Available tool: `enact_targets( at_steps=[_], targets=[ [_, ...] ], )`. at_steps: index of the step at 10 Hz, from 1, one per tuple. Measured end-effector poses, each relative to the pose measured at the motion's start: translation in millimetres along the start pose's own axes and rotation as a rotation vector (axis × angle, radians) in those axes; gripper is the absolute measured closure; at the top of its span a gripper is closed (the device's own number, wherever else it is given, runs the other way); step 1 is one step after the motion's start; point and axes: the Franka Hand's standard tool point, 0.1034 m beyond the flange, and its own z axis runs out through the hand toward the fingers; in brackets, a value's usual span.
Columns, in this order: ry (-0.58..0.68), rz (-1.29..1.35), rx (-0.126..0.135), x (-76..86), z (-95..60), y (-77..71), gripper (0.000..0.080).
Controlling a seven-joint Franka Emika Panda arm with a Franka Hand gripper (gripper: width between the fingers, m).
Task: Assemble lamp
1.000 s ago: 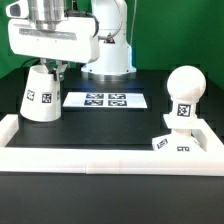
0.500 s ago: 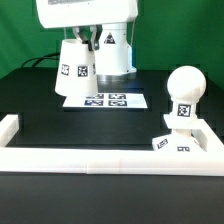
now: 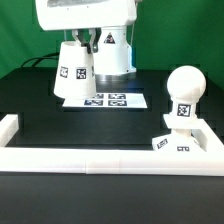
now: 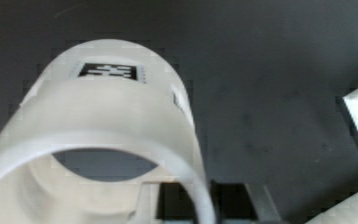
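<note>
My gripper (image 3: 88, 42) is shut on the wall of the white cone shade (image 3: 73, 70) and holds it in the air above the marker board (image 3: 105, 100), towards the exterior view's left. In the wrist view the shade (image 4: 114, 110) fills much of the left half of the frame, its tag facing the camera, with one finger inside its open rim and one outside (image 4: 206, 198). The round bulb (image 3: 183, 92) stands upright on the square base (image 3: 172, 142) at the exterior view's right, against the rail corner.
The white raised border rail (image 3: 100, 160) runs along the front and up both sides of the black table. The robot's white base (image 3: 112, 55) stands behind the marker board.
One second ago the shade was held lower at the left; the gripper has lifted it up and moved it right. The shade has moved only slightly in the last half second.
</note>
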Motion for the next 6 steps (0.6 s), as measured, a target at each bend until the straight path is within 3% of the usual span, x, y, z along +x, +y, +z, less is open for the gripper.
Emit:
enact_targets(
  at_steps=[3,5,6],
  targets=[
    [-0.009,0.038,0.035,13.4,-34.4,-47.4,0.0755],
    [0.0,0.086,0.052,17.3,-57.0,-90.3,0.0755],
    [0.001,0.128,0.04,15.0,-65.2,-118.2,0.0755]
  ],
)
